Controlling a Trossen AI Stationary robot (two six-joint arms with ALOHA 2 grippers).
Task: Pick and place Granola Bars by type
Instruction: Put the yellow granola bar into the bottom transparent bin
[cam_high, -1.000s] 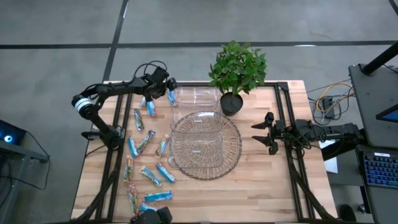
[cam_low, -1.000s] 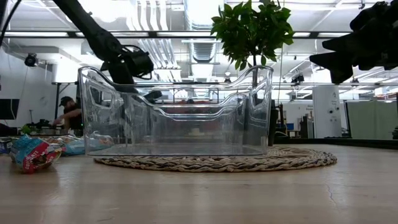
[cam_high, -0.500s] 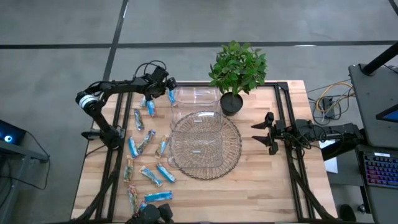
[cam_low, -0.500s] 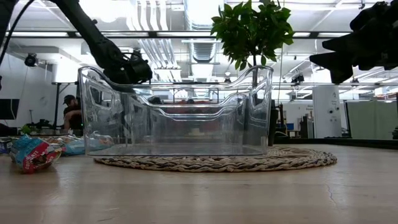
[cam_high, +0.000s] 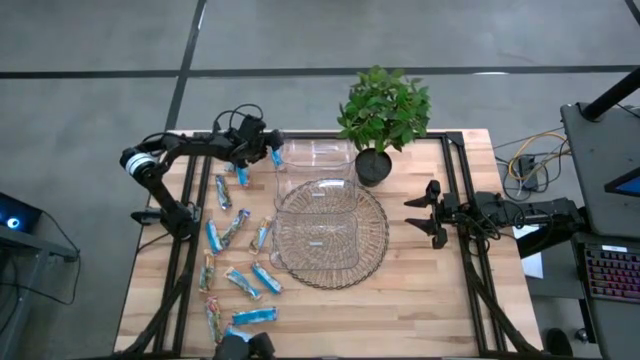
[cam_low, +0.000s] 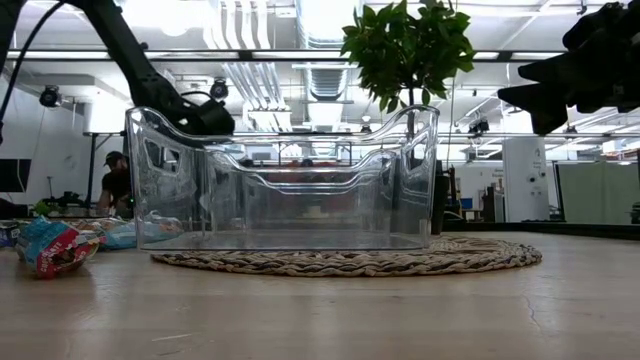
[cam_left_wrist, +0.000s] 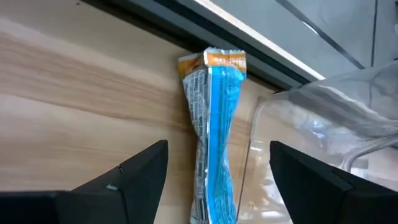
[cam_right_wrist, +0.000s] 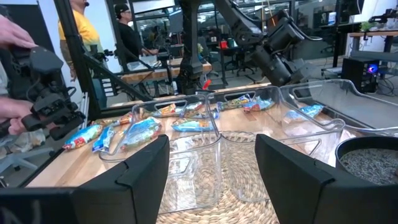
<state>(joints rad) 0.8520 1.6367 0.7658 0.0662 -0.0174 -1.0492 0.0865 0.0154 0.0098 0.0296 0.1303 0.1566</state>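
Several granola bars in blue foil lie flat on the table's left part (cam_high: 236, 226), and the low view shows some at its left (cam_low: 55, 245). One blue bar with an orange end (cam_left_wrist: 214, 124) lies at the far edge beside a clear container's wall (cam_left_wrist: 311, 118). My left gripper (cam_left_wrist: 217, 186) (cam_high: 265, 143) hovers open over this bar, a finger on either side, touching nothing. My right gripper (cam_high: 425, 212) (cam_right_wrist: 211, 180) waits open above the table's right part.
A clear container (cam_high: 322, 228) stands on a round woven mat (cam_high: 375, 262) in the middle. A second clear container (cam_high: 315, 155) sits at the far edge beside a potted plant (cam_high: 382, 112). People stand in the room beyond the table (cam_right_wrist: 81, 37).
My left gripper has sunk a little and drawn slightly toward the table's left, staying over the bar at the far edge. The bars and containers lie as they did.
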